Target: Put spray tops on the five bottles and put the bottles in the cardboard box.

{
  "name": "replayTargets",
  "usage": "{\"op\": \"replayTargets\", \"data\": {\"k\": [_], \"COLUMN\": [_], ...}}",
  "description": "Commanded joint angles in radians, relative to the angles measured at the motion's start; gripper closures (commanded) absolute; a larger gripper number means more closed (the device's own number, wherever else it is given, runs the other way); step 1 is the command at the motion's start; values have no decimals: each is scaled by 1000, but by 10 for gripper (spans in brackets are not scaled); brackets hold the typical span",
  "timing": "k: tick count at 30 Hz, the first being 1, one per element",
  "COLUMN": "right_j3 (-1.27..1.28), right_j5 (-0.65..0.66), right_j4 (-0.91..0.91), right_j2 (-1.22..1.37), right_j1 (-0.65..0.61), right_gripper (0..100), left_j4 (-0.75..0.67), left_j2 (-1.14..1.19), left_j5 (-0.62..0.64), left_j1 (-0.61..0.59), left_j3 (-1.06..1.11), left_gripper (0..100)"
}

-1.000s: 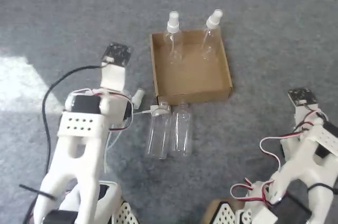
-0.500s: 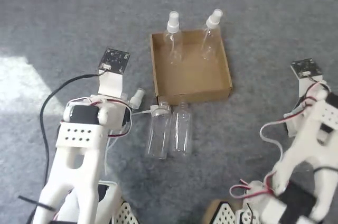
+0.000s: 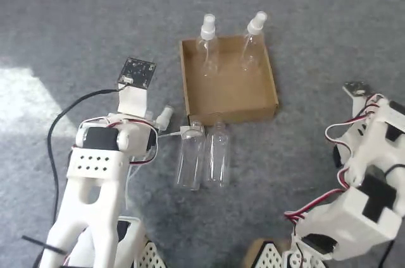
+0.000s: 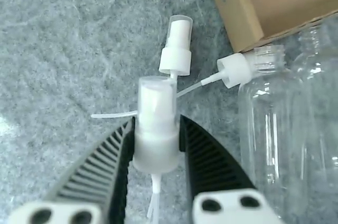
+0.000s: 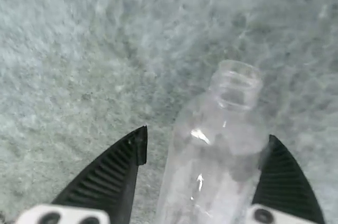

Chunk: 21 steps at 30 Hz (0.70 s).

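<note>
Left tool point(image 4: 156, 122) pinches a spray top point(image 4: 155, 100); right tool point(image 5: 207, 134) straddles a bottle point(image 5: 214, 168).

Five bottles point(image 3: 190, 160), five spray tops point(image 4: 156, 102), one box point(image 3: 229, 115).

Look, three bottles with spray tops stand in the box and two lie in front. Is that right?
Not quite: the high view shows two bottles with spray tops standing in the cardboard box, not three. Two bare bottles do lie in front of it.
</note>
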Motion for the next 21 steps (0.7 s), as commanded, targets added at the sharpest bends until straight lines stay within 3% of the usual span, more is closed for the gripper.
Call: {"op": "replayTargets", "data": {"k": [1,10,14,21], "right_j3": [-61,-61,-132,-305], "right_j5": [-3,34,100,-44], "right_j4": [-1,-76,-36,122], "right_j2": [16,19,18,-189], "right_j1": [5,1,-2,-87], "right_gripper": [776,997,994,994], "left_j4": [-23,-23,-23,-17], "left_j2": [-35,-29,-29,-37], "left_j5": [5,3,3,2], "left_j1": [2,0,0,0], "left_j3": [-7,-5,-5,-82], "left_gripper": [991,991,991,991]}}
